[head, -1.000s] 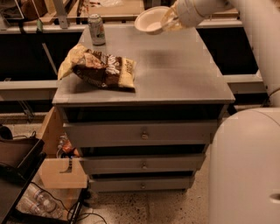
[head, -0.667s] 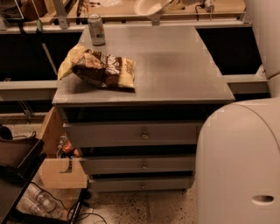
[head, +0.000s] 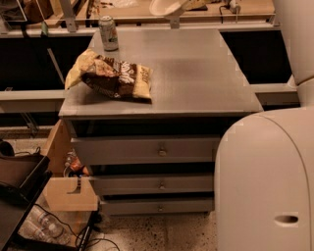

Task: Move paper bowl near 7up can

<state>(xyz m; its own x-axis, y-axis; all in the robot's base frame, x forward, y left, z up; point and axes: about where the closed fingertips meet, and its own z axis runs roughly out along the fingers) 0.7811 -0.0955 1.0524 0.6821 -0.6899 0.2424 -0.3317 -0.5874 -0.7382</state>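
Observation:
The paper bowl (head: 166, 8) is off-white and tilted, held in the air at the top edge of the camera view, above the far edge of the grey cabinet top (head: 196, 73). My gripper (head: 192, 6) is shut on the bowl's right rim and is mostly cut off by the top edge. The 7up can (head: 108, 33) stands upright at the cabinet's far left corner, to the left of and below the bowl.
A brown and yellow snack bag (head: 112, 77) lies on the left side of the cabinet top. The cabinet has drawers (head: 147, 149) below. My white body (head: 265, 176) fills the lower right. A wooden box (head: 71, 192) and clutter sit on the floor at left.
The gripper has carried the bowl up. The can and the bag have not moved.

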